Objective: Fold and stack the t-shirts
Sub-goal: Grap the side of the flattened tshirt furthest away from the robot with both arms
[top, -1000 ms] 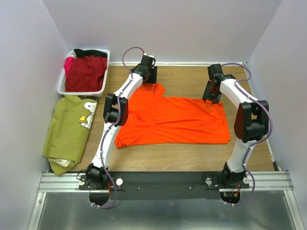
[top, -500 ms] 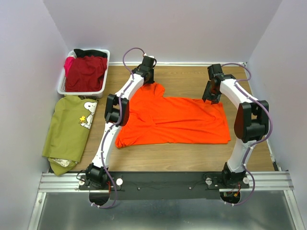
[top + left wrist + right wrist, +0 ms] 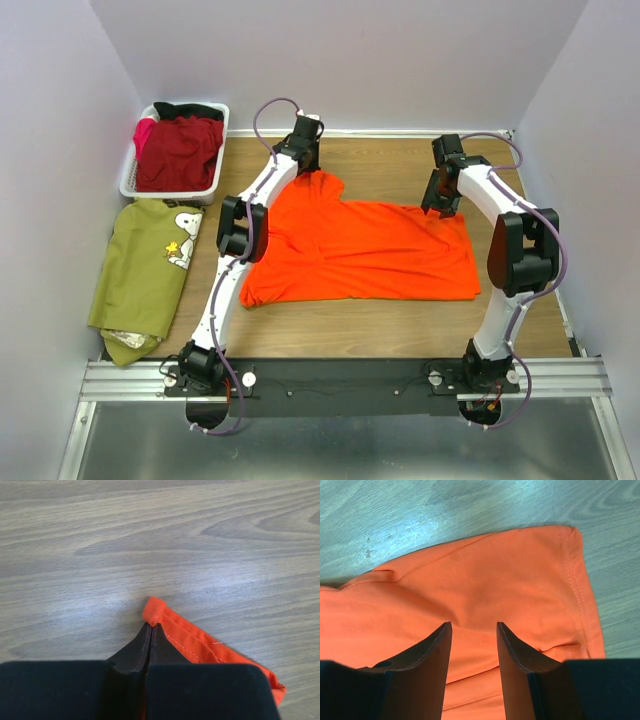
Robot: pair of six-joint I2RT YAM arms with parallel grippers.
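Observation:
The bright orange t-shirt [image 3: 370, 250] lies spread flat on the wooden table between the two arms. My left gripper [image 3: 306, 163] is at its far left sleeve tip, and in the left wrist view the gripper [image 3: 151, 626] is shut on the folded orange hem [image 3: 190, 637]. My right gripper [image 3: 440, 203] hovers over the shirt's far right corner. In the right wrist view it [image 3: 472, 626] stands open, with orange cloth [image 3: 485, 580] below the fingers and nothing between them. An olive green t-shirt [image 3: 150, 265] with a cartoon-dog print lies folded at the left. A dark red t-shirt [image 3: 178, 150] fills the basket.
The white slatted basket [image 3: 127, 182] sits at the far left corner, beside the wall. Purple walls close in the table on three sides. Bare wood [image 3: 390, 165] shows behind the orange shirt, and another strip [image 3: 380, 325] in front of it.
My left gripper has closed on the orange sleeve tip. The right arm and the shirts have not moved.

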